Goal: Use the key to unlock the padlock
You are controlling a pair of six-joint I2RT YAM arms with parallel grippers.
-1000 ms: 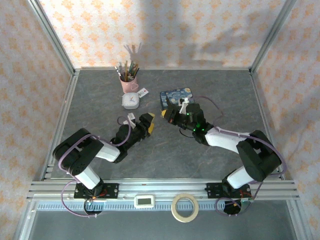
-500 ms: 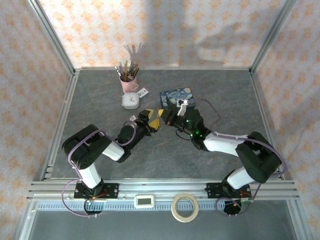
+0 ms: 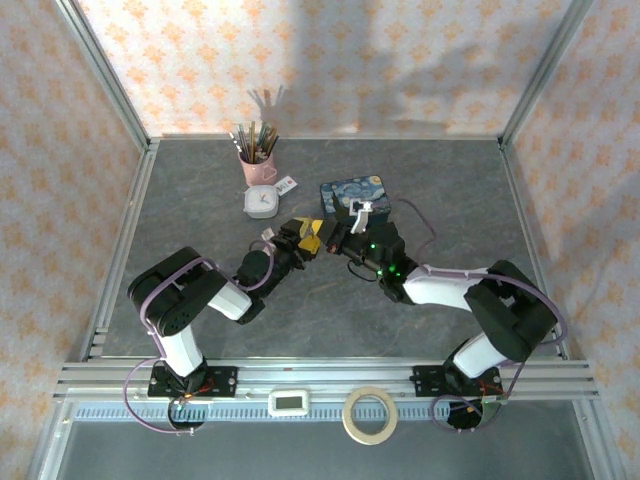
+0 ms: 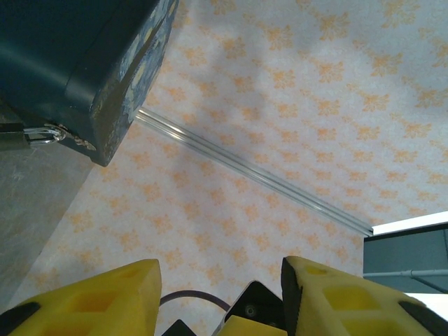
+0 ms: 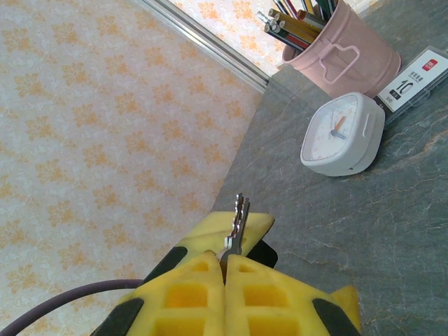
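1. The right gripper (image 5: 225, 260) is at mid-table, its yellow pads pressed together and clamped on the thin silvery metal key (image 5: 239, 218). The key sits at the very fingertips, held by its end.
2. The key's long axis runs in line with the fingers. Its blade projects beyond the tips, leaning slightly, and points away from the wrist toward the opposing arm.
3. The left gripper (image 4: 218, 273) faces it almost tip to tip in the overhead view. Its yellow fingers are apart around the key and the right gripper's tip.
4. The small dark padlock (image 4: 17, 137) is at the left edge of the left wrist view, with its thin shackle hooked at the low corner of the blue starry-painted box (image 4: 84, 63). It hangs just beside the box wall, above the grey table (image 3: 200, 220). Its keyway face is not visible, so I cannot tell which way it points.
5. In my judgement, the step in hand is passing the key from the right gripper to the left one.
   - The left gripper should close on the key.
   - The right gripper should let go of the key only once the left one holds it.

   - The hold on the key is short, so an off-axis push may pivot the key between the pads.
6. The white square clock (image 5: 343, 136), the white printed tag (image 5: 420, 73) and the pink cup of pencils (image 5: 343, 52) stand well apart from the work.
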